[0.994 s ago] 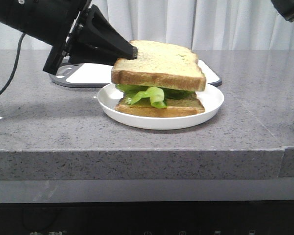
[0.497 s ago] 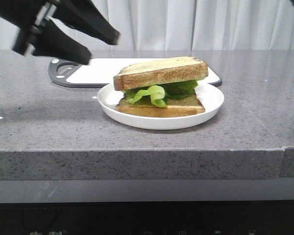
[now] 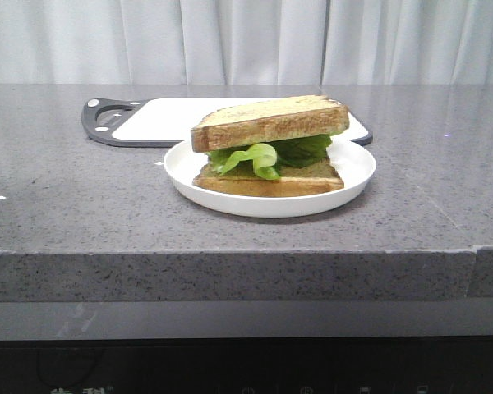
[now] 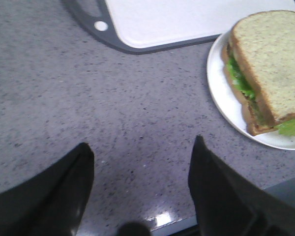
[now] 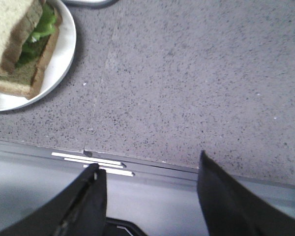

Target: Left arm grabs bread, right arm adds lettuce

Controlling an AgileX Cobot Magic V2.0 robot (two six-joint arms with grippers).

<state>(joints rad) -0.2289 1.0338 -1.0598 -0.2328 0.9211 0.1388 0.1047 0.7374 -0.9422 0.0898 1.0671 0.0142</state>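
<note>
The thick bread slice (image 3: 269, 121) lies tilted on top of the lettuce (image 3: 267, 156), which rests on a thinner bottom slice (image 3: 267, 181) on a white plate (image 3: 189, 168). The bread (image 4: 273, 61) and lettuce (image 4: 241, 81) also show in the left wrist view, and in the right wrist view the bread (image 5: 10, 24) and lettuce (image 5: 39, 29). Neither arm shows in the front view. My left gripper (image 4: 140, 147) is open and empty over bare counter, away from the plate. My right gripper (image 5: 148, 164) is open and empty over the counter's front edge.
A white cutting board with a dark grey rim (image 3: 107, 123) lies behind the plate; it shows in the left wrist view (image 4: 187, 19). The grey speckled counter (image 3: 82, 205) has its front edge (image 5: 152, 169) below the right gripper. A curtain hangs behind.
My left gripper let go of the bread, opened, rose away to the left and left the front view. The bread settled tilted on the lettuce.
</note>
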